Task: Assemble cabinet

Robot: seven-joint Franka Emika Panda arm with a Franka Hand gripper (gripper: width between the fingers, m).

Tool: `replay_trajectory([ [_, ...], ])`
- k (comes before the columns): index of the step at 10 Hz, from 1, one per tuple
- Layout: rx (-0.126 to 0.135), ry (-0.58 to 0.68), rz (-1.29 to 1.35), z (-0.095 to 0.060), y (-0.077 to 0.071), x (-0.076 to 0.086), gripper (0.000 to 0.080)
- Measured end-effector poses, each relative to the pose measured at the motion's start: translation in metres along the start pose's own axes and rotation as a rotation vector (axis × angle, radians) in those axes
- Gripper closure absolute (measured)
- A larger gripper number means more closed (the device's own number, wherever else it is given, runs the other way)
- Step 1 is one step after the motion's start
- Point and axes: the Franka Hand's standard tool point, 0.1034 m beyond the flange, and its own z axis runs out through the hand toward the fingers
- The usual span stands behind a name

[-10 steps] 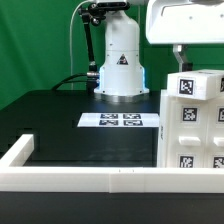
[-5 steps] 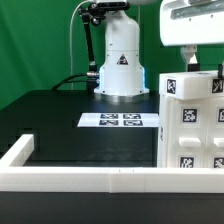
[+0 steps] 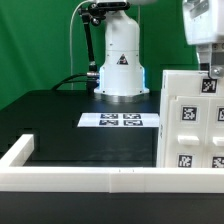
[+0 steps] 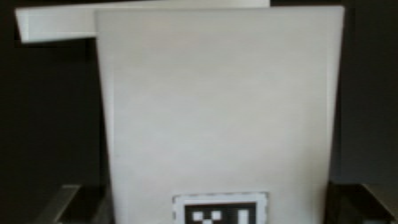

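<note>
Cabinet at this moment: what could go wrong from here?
1. The cabinet stands at the exterior view's right edge, partly out of frame, so a slip there could go unseen.
2. The gripper sits at the cabinet's top edge; an off-centre push might tip or shift it toward the white border rail.
3. The gripper is not fully closed.

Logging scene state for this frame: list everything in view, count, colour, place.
cabinet: 1, white with black-and-white tags, on the table at the exterior view's right; fills the wrist view.
marker board: 1, white with four tags, flat on the table in front of the robot base.
border rail: 1, white, along the table's near edge, turning back at the exterior view's left.
table: 1, black, under everything.
robot base: 1, white, at the back of the table.
end effector: 1, above the cabinet's top at the frame's right edge; fingers not fully closed, how far open unclear.
</note>
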Motion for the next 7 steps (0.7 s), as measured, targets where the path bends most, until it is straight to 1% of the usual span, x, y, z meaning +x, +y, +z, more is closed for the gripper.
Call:
replay_trajectory([
  [2,0.002,-0.029,0.109,-0.0019,-0.0014,-0.0034,0.0238],
  [4,0.003,-0.046,0.130,-0.0022,-0.0016,-0.0063,0.0229],
  [5,0.001,-0.050,0.096,-0.0011,-0.0005,-0.0081,0.0229],
  [6,0.000,-0.050,0.094,-0.0010,-0.0002,-0.0087,0.0065],
  [7,0.000,-0.050,0.088,-0.0008,0.0000,-0.0092,0.0012],
])
